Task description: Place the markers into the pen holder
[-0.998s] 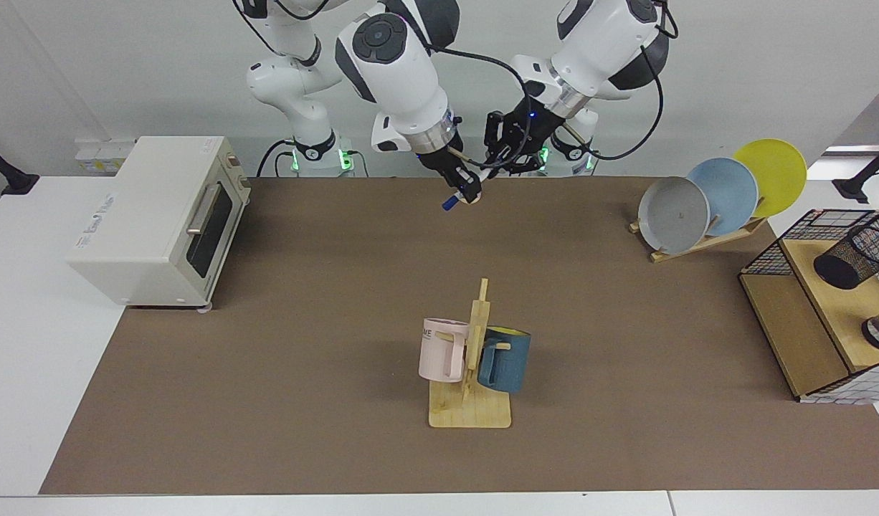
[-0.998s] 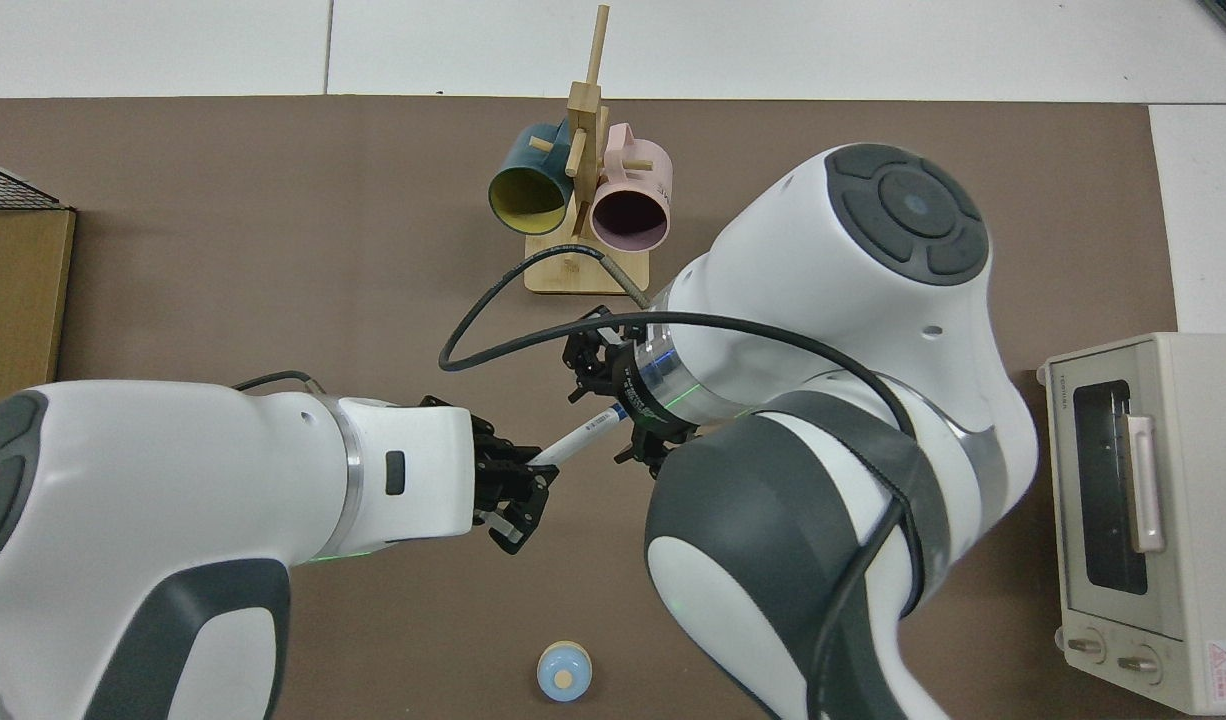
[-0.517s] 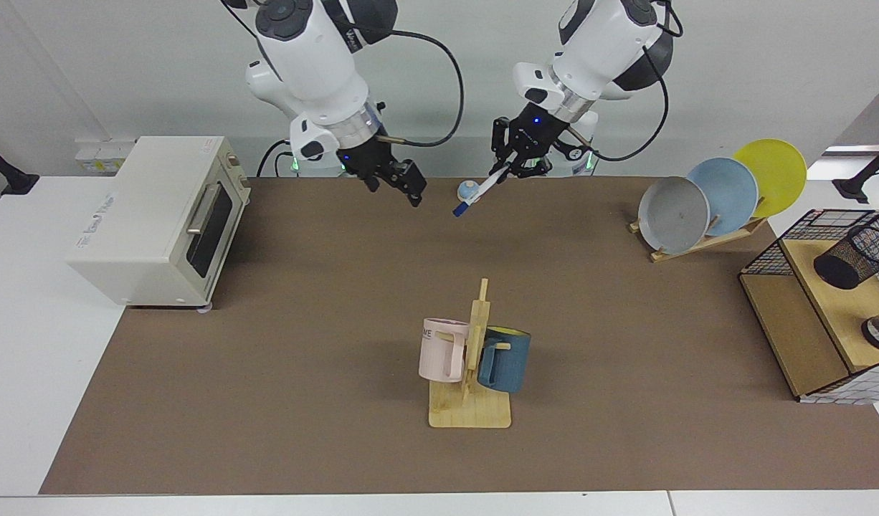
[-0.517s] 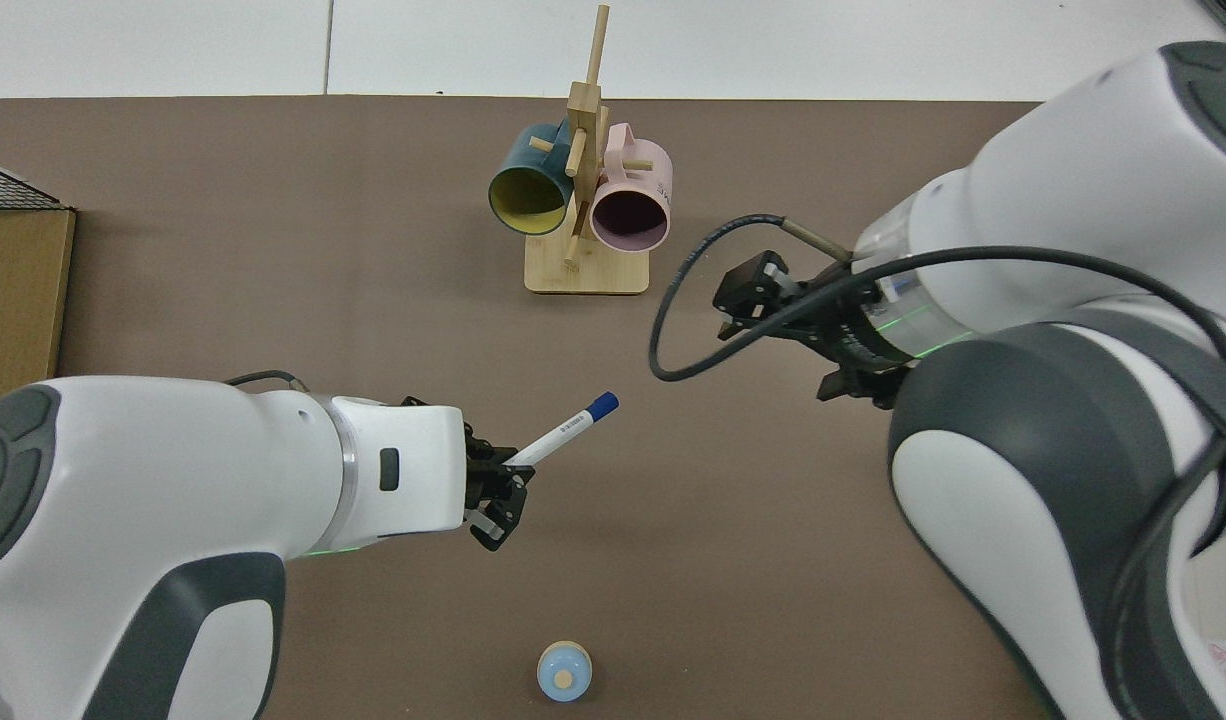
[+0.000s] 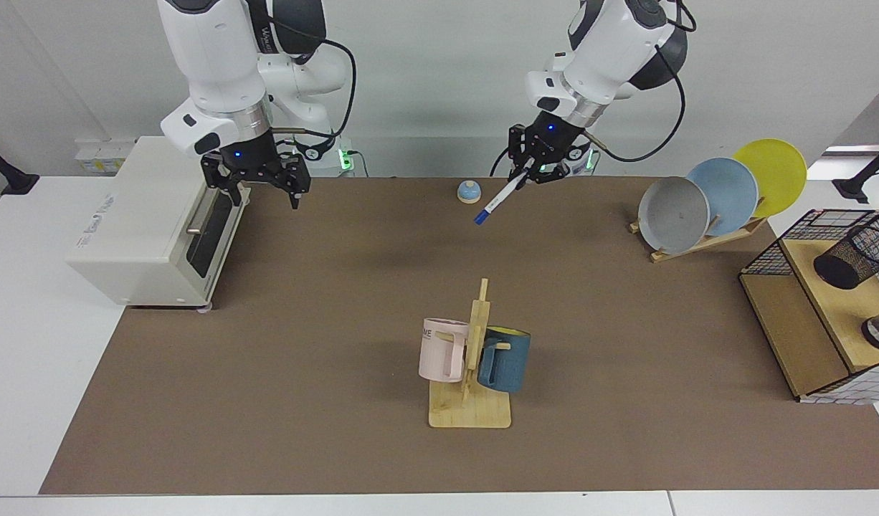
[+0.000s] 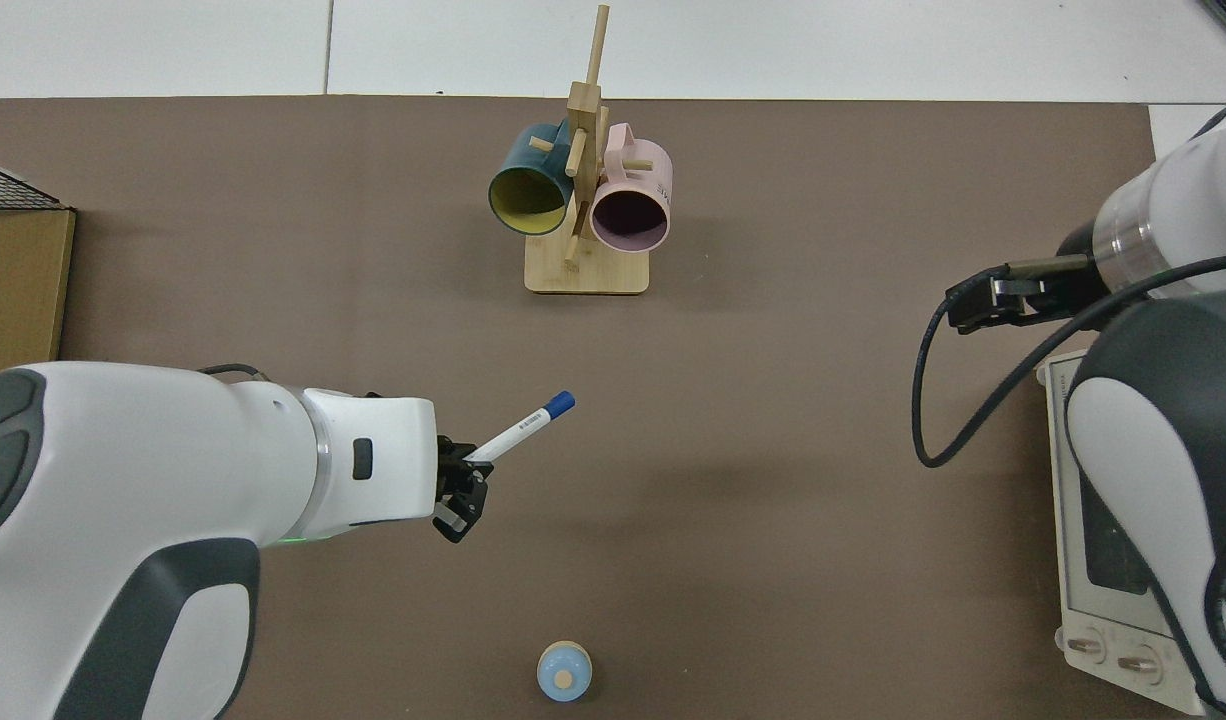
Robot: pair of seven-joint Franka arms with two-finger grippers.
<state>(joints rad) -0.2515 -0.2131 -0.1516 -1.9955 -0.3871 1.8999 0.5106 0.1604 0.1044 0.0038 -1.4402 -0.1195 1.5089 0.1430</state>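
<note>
The marker (image 5: 500,197) is a slim white pen with a blue cap. It hangs slanted above the back of the mat, cap end pointing down. My left gripper (image 5: 527,166) is shut on its upper end. From above, the marker (image 6: 521,428) sticks out of the left gripper (image 6: 463,470) toward the mug stand. The pen holder (image 5: 852,254), a black mesh cup, leans inside the wire basket at the far right, well away from the marker. My right gripper (image 5: 260,199) hangs open and holds nothing, in front of the toaster oven.
A toaster oven (image 5: 160,215) stands at the left. A wooden stand with a pink mug and a blue mug (image 5: 472,365) is mid-table. A plate rack (image 5: 719,197) sits back right, beside the wire basket (image 5: 769,261). A small blue dome (image 5: 469,191) lies near the marker.
The right gripper let go of the marker and swung away to the toaster oven. The left gripper kept the marker and carried it slightly toward the basket side.
</note>
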